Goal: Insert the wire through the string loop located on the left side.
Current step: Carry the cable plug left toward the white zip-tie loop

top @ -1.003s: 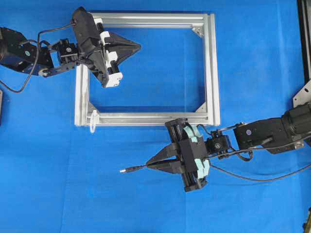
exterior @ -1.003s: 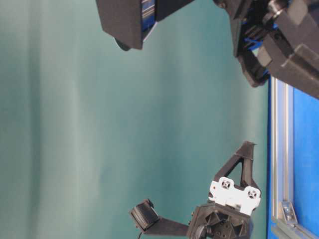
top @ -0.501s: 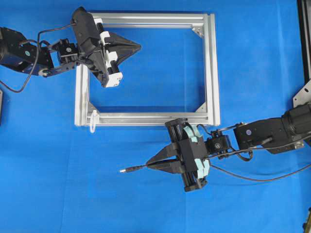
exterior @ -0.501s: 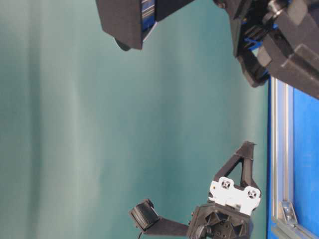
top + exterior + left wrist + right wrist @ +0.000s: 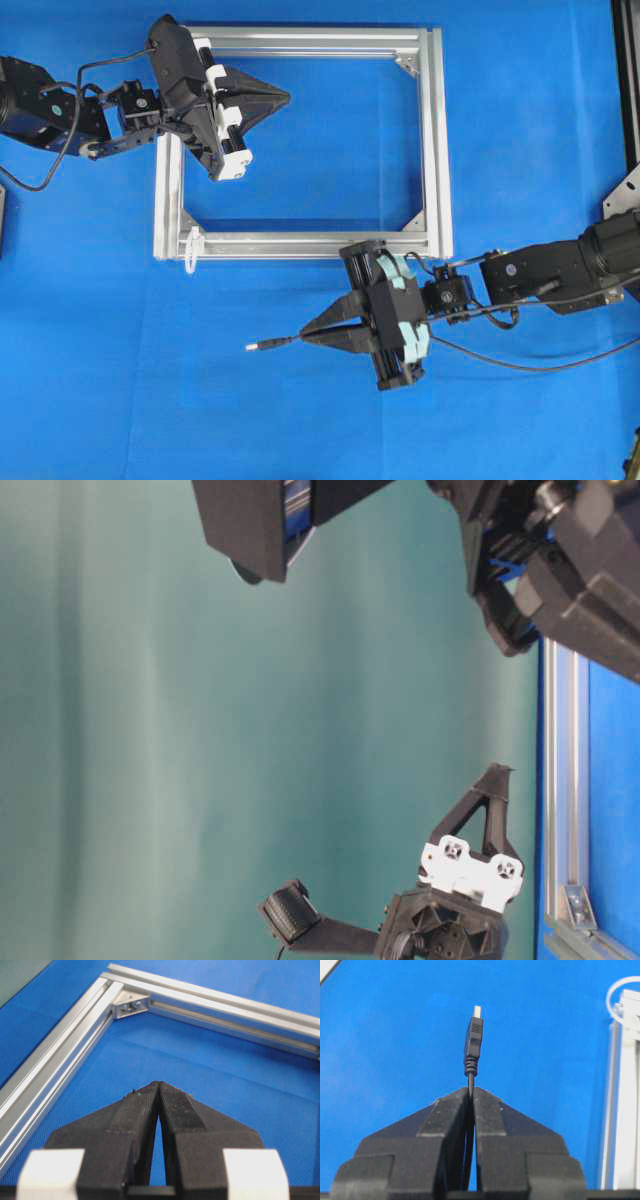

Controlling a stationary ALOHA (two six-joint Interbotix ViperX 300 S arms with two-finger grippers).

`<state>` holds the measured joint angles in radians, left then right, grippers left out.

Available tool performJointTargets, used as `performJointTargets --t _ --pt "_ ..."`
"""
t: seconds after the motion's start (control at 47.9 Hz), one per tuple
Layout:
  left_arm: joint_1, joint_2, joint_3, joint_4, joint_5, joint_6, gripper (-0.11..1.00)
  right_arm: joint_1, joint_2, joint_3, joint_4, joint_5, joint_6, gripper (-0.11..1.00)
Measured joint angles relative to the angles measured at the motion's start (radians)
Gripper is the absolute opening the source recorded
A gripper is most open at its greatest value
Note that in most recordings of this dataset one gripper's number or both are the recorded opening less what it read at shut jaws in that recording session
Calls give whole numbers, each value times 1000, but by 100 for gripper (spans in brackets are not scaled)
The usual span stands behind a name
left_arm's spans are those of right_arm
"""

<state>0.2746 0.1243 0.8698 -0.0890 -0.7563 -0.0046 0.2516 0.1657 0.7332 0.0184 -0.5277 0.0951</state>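
My right gripper [image 5: 304, 337] [image 5: 471, 1089] is shut on the wire [image 5: 280, 342], a thin black cable. Its dark plug with a silvery tip [image 5: 474, 1035] sticks out ahead of the jaws, pointing left over the blue cloth. The rest of the wire [image 5: 520, 368] trails off to the right. The string loop [image 5: 190, 250] [image 5: 620, 997] is a small whitish ring at the front left corner of the silver frame [image 5: 435, 140], up and to the left of the plug. My left gripper [image 5: 286, 97] [image 5: 158, 1083] hovers shut and empty inside the frame's top left corner.
The aluminium frame [image 5: 60, 1045] lies flat on the blue cloth, with corner brackets [image 5: 130, 1006] inside. Bits of pale metal show at the right edge. In the table-level view the left gripper [image 5: 497, 772] shows low, beside the frame rail [image 5: 562, 780].
The right gripper and the wire's plug have shifted very slightly left and up. The left arm has not moved.
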Motion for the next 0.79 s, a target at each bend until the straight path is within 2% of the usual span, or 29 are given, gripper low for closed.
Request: performJointTargets --t 0.585,0.794 --pt "-6 0 2 0 -2 0 0 -179 0 9 2 21 2 -10" --pt "-5 0 2 0 0 0 0 -202 0 11 3 23 2 -10"
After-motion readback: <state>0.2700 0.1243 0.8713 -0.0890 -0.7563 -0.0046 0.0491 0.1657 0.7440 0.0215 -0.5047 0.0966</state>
